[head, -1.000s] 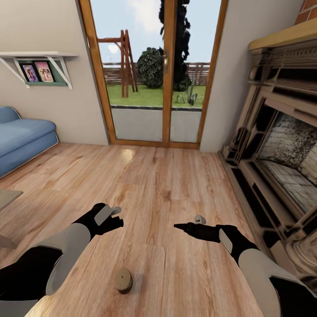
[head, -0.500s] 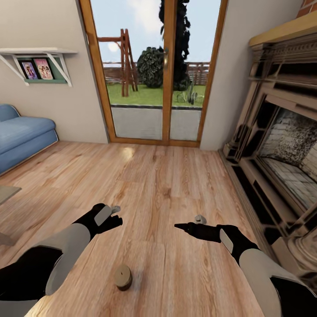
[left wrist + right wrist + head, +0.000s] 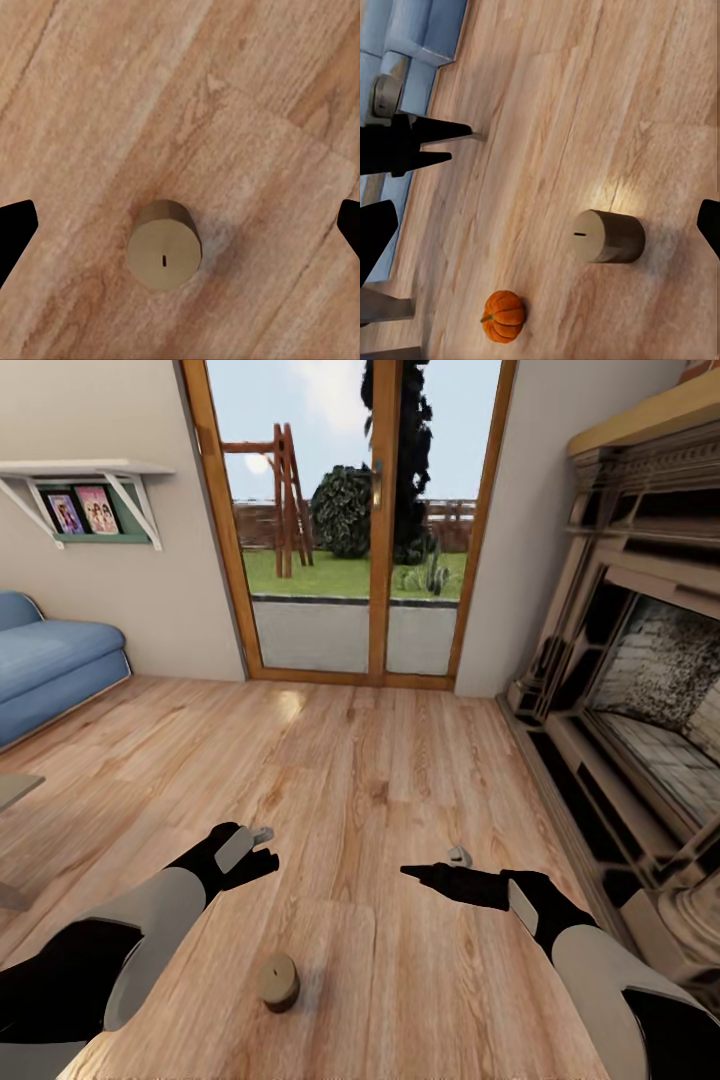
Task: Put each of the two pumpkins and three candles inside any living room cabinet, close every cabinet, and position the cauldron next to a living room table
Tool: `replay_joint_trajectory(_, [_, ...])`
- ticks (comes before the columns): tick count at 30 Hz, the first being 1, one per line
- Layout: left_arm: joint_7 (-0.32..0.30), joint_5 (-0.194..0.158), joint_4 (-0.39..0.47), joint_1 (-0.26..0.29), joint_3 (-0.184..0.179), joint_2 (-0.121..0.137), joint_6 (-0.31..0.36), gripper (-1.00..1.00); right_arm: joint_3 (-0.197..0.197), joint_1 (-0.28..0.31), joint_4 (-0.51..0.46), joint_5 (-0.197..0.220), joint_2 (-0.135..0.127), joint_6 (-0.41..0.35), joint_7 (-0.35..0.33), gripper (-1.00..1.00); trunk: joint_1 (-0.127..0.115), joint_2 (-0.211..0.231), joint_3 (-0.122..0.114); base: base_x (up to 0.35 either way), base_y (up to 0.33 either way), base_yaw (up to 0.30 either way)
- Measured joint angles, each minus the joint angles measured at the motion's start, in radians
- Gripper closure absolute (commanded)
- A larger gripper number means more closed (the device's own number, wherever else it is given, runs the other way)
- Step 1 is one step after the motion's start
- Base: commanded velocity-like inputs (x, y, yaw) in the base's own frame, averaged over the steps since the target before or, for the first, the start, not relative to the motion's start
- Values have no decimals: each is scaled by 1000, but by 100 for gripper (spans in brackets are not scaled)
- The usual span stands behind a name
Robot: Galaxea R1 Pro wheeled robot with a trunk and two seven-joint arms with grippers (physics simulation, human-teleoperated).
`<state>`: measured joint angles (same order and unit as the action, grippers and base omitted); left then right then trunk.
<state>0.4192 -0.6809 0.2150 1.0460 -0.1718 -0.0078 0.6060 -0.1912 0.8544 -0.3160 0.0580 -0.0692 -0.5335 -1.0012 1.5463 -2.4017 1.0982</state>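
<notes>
Head view: both arms hang out in front over the wood floor (image 3: 380,760), w/ the candle (image 3: 280,981) standing on the planks below and between them, a bit nearer the left gripper (image 3: 262,847).

Left wrist view looks straight down on the candle (image 3: 164,246). It sits between the two dark finger tips at the edges, so the left gripper is wide open and has nothing in it. The candle stands up, flat top w/ a small wick slit facing the cam.

Right gripper (image 3: 425,872) points inward. Right wrist view shows its tips far apart at the edges, so it's open and empty too. It also shows the candle (image 3: 607,236) and a pumpkin (image 3: 503,316) on the floor just past it, plus the left gripper (image 3: 431,146).

I think the job now is to grab the candle w/ the left gripper. To do it well: go straight down, keep the candle in the middle btw the fingers, stop before the tips hit the floor, then close slow on its round side. It's short and smooth, so a crooked squeeze could tip it or make it roll. Lift straight up.
</notes>
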Motion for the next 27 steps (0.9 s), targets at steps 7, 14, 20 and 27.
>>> replay_joint_trajectory(7, [-1, 0, 4, 0, 0, 1, -1, -100, 0, 0, 0, 0, 0, 0, 0, -100, 27, -49, 22, 0, 0, 0])
replay_joint_trajectory(14, [-2, 1, 4, -1, -1, 1, -16, -100, 0, 0, 0, 0, 0, 0, 0, -100, 54, -98, 44, 0, 0, 0])
replay_joint_trajectory(20, [-2, 2, -1, -1, -2, 2, -22, -100, 0, 0, 0, 0, 0, 0, -1, -100, 57, -100, 67, 0, 0, 0])
replay_joint_trajectory(27, [-2, 3, -4, -1, -3, 2, -22, -100, 0, 0, 0, 0, 0, 0, -1, -100, 60, -101, 94, 0, 0, 0])
